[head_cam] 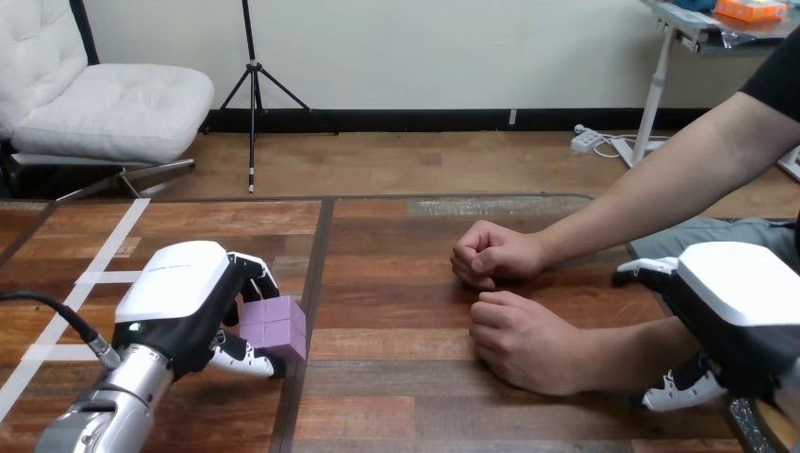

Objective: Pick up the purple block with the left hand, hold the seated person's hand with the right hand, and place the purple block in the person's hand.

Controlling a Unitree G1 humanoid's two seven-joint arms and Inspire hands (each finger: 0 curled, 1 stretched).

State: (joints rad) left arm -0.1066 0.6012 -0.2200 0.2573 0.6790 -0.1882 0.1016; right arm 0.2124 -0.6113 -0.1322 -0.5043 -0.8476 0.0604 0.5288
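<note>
A purple block [276, 327] sits on the wooden table [396, 283] left of the middle. My left hand [184, 302] is shut on it, fingers curled over its far top edge and the thumb [247, 360] against its near side. The person's two hands rest as loose fists on the table, one farther [493, 253] and one nearer [525, 342]. My right hand [741, 307] is at the right edge, open. The nearer forearm [641, 351] runs between its straight fingers [646, 272] and its thumb [675, 392]; I cannot tell whether they touch it.
White tape strips [106, 260] mark the table's left part. A dark seam [313, 283] runs front to back just right of the block. Bare wood lies between the block and the person's fists.
</note>
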